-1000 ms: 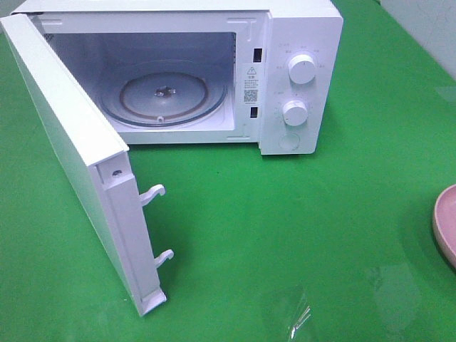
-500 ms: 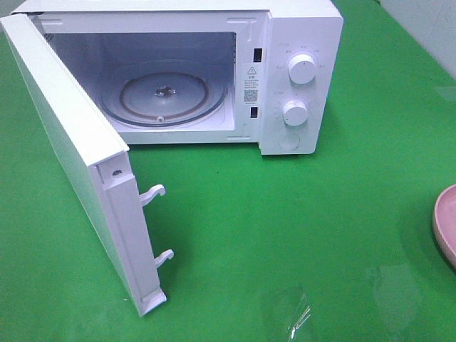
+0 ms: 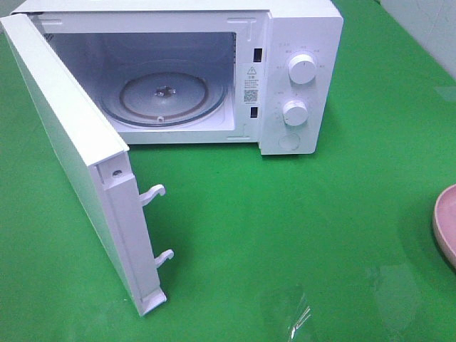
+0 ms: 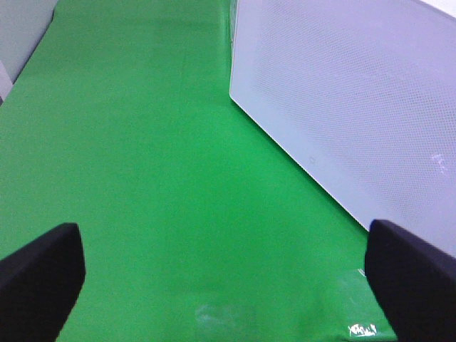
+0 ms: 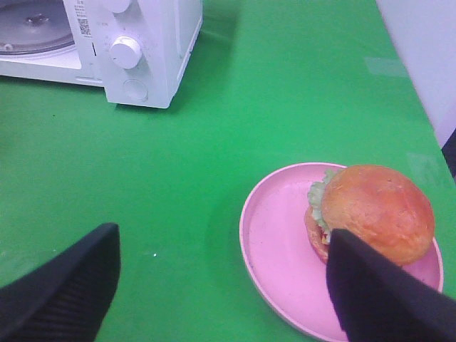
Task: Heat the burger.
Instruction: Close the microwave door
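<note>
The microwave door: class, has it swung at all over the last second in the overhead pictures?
No. The microwave door stands open at the same angle, its lower corner on the same spot of green table, beside the microwave body.

There was one microwave [image 3: 214,71] with one door [image 3: 78,164] and two knobs [image 3: 302,70], one turntable [image 3: 164,92], one burger [image 5: 374,212], one plate [image 5: 278,249], and two grippers [image 4: 214,285] [image 5: 221,285].

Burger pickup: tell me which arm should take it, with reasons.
Right, probably. The burger sits on the pink plate just ahead of the open right gripper, one fingertip close beside the bun. The open left gripper faces only the microwave door and green cloth, no burger in its view.
</note>
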Robot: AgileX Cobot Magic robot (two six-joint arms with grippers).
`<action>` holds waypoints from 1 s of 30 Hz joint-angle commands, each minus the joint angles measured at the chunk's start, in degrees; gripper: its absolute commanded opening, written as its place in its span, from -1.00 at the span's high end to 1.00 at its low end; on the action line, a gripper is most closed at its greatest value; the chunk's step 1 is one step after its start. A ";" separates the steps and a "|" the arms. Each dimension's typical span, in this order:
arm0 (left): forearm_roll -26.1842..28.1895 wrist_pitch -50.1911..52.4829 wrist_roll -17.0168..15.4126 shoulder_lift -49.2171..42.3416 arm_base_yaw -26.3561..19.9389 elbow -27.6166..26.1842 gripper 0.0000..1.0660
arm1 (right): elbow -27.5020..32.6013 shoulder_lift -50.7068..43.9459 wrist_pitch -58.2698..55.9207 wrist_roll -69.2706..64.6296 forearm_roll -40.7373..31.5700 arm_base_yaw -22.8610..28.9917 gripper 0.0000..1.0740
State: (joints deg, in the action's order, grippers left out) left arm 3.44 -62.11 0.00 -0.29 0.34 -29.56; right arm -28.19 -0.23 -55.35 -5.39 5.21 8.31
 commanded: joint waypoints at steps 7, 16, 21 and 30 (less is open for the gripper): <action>0.17 0.74 0.00 -0.29 -0.11 -0.06 -0.88 | 0.06 -1.49 0.40 0.34 -0.06 -0.29 -0.41; 0.17 0.74 0.00 -0.29 -0.11 -0.06 -0.88 | 0.06 -1.49 0.40 0.34 -0.06 -0.29 -0.41; 0.23 0.74 0.00 -0.29 -0.11 -0.06 -0.88 | 0.06 -1.49 0.40 0.34 -0.06 -0.29 -0.41; 1.20 1.49 0.00 -0.29 0.11 -0.69 -0.88 | 0.06 -1.49 0.40 0.34 -0.06 -0.29 -0.41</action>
State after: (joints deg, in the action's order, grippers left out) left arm 3.95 -61.88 0.00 -0.29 0.34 -29.68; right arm -28.19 -0.23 -55.35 -5.39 5.21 8.31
